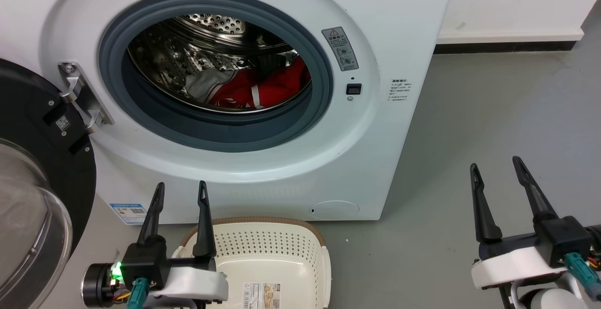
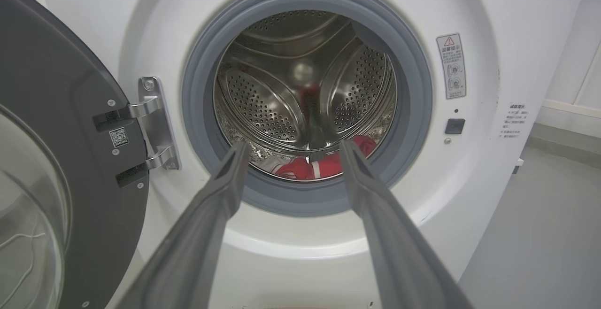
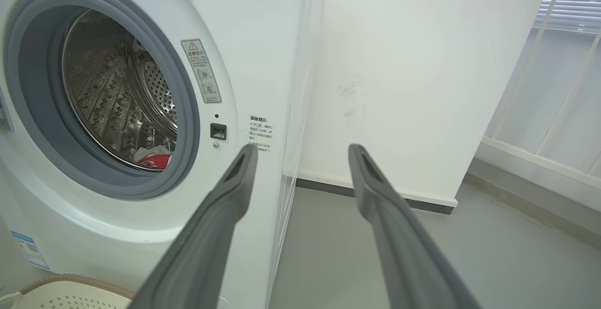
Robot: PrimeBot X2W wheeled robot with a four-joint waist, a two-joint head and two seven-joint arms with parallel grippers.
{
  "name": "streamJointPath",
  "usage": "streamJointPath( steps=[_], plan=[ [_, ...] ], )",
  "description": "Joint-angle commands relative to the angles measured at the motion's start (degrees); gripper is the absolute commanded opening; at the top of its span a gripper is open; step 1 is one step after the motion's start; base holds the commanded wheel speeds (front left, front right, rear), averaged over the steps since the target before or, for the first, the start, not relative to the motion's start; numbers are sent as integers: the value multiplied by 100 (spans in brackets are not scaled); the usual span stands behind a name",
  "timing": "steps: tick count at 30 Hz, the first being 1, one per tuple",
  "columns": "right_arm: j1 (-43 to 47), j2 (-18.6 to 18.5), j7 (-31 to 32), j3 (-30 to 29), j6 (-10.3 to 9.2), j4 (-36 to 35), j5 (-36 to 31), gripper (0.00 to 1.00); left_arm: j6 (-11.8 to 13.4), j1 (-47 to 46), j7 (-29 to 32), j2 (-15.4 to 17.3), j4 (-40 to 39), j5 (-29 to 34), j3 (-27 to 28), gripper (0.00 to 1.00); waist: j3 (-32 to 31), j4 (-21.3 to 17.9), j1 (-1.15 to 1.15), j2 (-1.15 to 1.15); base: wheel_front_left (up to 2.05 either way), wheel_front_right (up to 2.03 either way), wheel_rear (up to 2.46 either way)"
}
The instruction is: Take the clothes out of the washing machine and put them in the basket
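The white washing machine [image 1: 385, 27] stands open before me, its grey gasket ringing the steel drum. Red clothes [image 1: 263, 88] with white and grey parts lie at the drum's bottom; the clothes [image 2: 305, 168] also peek over the gasket in the left wrist view, and a bit of the clothes [image 3: 154, 158] in the right wrist view. The cream basket [image 1: 281, 243] sits on the floor below the machine's front. My left gripper [image 1: 181, 190] is open above the basket's left side, short of the opening. My right gripper [image 1: 496, 167] is open over the floor, right of the machine.
The black-rimmed glass door [image 1: 33, 182] hangs swung out on the left, held by a metal hinge [image 1: 82, 97]. Grey floor [image 1: 493, 112] stretches right of the machine to a white wall [image 1: 516, 3] with a dark skirting.
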Motion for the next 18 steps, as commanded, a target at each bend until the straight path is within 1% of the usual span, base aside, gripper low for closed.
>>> streamJointPath(
  steps=[1,7,18],
  plan=[
    [24,3,-38,-19,-4,21,20,100,-10,72,-28,-21,-30,93,22,100,-4,-1,0,0,0,0,0],
    [-34,5,-55,-47,-4,211,364,100,-145,92,-54,-76,-56,267,119,100,-4,-6,0,0,0,0,0],
    [-87,5,-55,-70,-4,322,462,100,-256,87,-49,-112,-28,331,152,100,15,-5,0,0,0,0,0]
  ],
)
